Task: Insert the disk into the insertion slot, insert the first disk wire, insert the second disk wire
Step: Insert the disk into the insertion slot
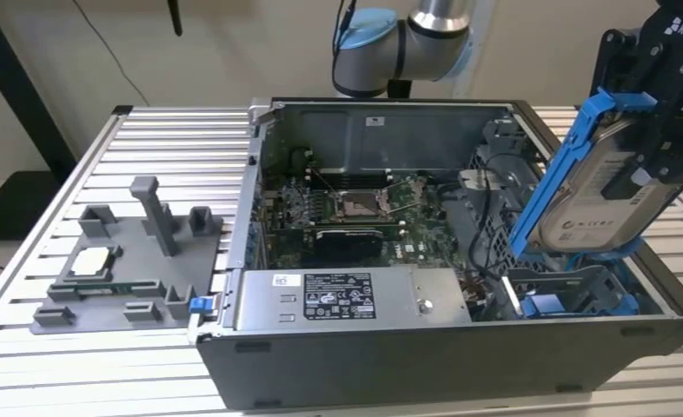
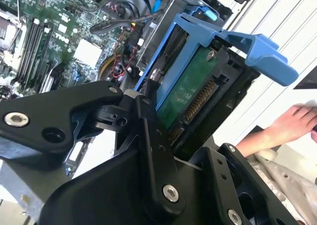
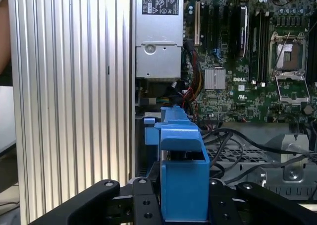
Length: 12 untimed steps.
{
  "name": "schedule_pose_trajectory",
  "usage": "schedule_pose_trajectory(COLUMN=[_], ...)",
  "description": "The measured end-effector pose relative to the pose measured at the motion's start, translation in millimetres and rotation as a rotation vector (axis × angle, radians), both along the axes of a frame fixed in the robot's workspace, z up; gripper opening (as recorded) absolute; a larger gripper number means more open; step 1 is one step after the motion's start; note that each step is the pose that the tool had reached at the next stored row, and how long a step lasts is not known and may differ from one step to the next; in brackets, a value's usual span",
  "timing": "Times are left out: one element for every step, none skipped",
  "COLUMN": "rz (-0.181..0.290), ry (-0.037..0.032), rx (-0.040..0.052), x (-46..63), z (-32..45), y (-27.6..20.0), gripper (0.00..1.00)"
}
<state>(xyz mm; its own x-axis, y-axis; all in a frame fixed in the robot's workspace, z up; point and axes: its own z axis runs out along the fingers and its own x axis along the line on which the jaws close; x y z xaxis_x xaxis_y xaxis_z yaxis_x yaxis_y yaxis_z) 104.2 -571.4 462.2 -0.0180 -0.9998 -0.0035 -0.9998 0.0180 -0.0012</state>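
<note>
step one in hand: gripper (image 1: 646,152) fingers pinching disk (image 1: 597,204), tilted; insertion slot (image 1: 573,294) just below fingers, disk not yet squared to rails.

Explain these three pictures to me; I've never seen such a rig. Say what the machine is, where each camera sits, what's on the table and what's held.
The machine is a robot arm ending in a gripper, a two-fingered clamp. The exterior view comes from a camera off the arm; both wrist views come from cameras riding on the arm, looking past the gripper. On the slatted metal table sits an open computer case showing its motherboard and power-supply box; a grey parts holder lies at the exterior view's left. The gripper is shut on the disk, a hard drive in a blue frame, held tilted above the insertion slot, not yet in. A person's hand shows in the second wrist view.
</note>
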Motion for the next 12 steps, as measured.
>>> schedule_pose_trajectory(rz=[0.000,0.000,0.000,0.000,0.000,0.000,0.000,0.000,0.000,0.000,0.000,0.000], ry=[0.0000,0.0000,0.0000,0.0000,0.0000,-0.0001,0.0000,0.0000,0.0000,0.0000,0.0000,0.0000], rx=[0.0001,0.0003,0.0003,0.0000,0.0000,0.0000,0.0001,0.0001,0.0000,0.0000,0.0000,0.0000], x=[0.0,0.0,0.0,0.0,0.0,0.0,0.0,0.0,0.0,0.0,0.0,0.0], z=[-0.2,-0.7,-1.1,-1.5,-2.0,-2.5,-3.1,-3.6,-4.2,-4.9,-5.7,-6.4], y=[0.0,0.0,0.0,0.0,0.0,0.0,0.0,0.0,0.0,0.0,0.0,0.0], gripper=[0.00,0.00,0.00,0.00,0.00,0.00,0.00,0.00,0.00,0.00,0.00,0.00])
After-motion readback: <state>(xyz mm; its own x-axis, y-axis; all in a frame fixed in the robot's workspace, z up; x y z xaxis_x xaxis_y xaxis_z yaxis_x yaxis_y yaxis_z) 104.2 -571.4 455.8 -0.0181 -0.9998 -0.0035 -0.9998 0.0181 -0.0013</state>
